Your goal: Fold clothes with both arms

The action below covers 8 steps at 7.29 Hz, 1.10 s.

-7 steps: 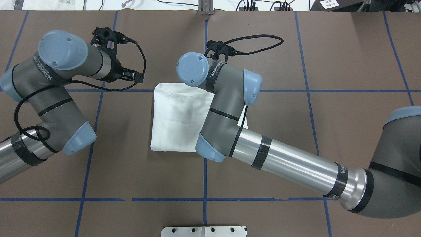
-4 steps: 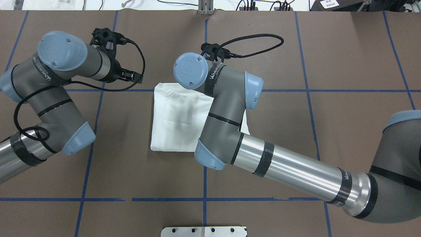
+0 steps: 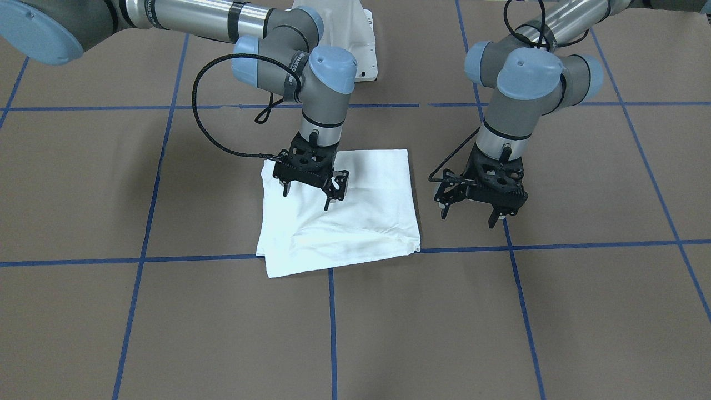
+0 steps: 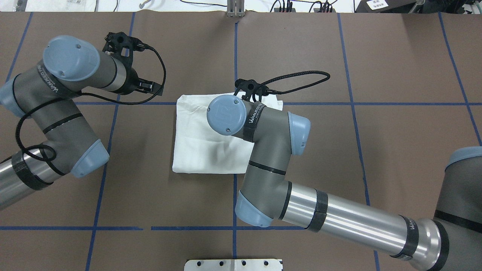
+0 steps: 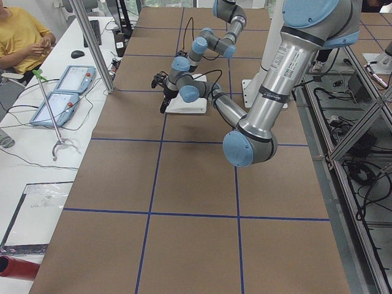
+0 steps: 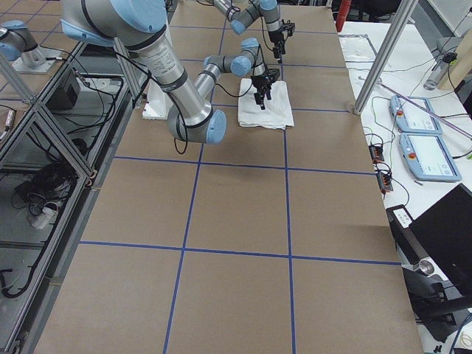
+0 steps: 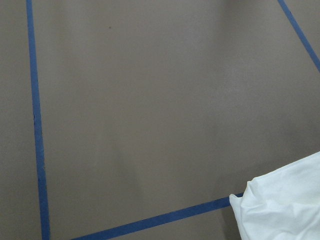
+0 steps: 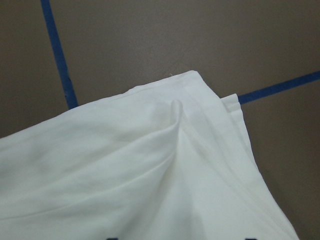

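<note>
Overhead, the silver-grey right arm [image 4: 271, 158] hides the right side of the folded white cotton T-shirt [image 4: 199, 143], mid-bench. The black right gripper [image 3: 306, 199] and left gripper [image 3: 467, 219] gape wide, empty. The wrist-strap lettering [image 4: 253, 114] is unreadable.

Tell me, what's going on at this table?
A white shirt lies on the brown table, already folded into a rough square. The robot's right gripper hangs just over the shirt with its fingers open, gripping nothing. The left gripper is off to the side, over the table beside the shirt, also open and empty. So the folding looks nearly done, and neither arm has hold of the cloth.
</note>
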Each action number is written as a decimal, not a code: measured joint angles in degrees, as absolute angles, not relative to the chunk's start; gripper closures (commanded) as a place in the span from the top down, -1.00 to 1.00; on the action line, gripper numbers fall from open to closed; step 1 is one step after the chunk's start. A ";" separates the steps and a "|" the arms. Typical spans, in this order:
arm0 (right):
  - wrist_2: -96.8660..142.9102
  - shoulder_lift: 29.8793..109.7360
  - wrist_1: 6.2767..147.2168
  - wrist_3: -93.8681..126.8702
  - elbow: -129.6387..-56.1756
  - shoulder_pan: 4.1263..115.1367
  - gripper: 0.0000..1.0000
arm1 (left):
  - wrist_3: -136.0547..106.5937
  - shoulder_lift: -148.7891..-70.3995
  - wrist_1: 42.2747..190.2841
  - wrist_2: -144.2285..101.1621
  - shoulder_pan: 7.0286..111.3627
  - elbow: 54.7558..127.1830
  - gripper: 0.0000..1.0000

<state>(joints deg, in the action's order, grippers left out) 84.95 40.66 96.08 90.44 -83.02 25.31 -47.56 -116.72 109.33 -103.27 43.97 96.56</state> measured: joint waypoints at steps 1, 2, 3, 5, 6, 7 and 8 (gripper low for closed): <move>84.69 40.92 95.17 90.50 -82.70 24.78 0.56 | -47.55 -116.72 109.34 -103.27 43.97 96.58 1.00; 84.23 40.91 94.59 90.38 -81.73 24.35 0.56 | -47.55 -116.72 109.34 -103.27 43.97 96.59 1.00; 83.84 40.74 94.33 89.96 -80.41 24.15 0.58 | -47.55 -116.72 109.33 -103.29 43.95 96.59 1.00; 82.96 38.83 93.27 87.82 -76.64 24.81 0.78 | -47.55 -116.70 109.34 -103.33 43.99 96.86 1.00; 81.81 36.76 89.59 87.14 -71.94 25.61 0.82 | -47.53 -116.66 109.34 -103.32 44.02 97.03 1.00; 80.15 34.40 83.83 86.52 -65.97 26.80 0.92 | -47.49 -116.53 109.34 -103.34 44.03 97.16 1.00; 79.19 32.18 79.68 85.94 -61.77 28.22 0.96 | -47.47 -116.31 109.34 -103.35 44.03 97.36 1.00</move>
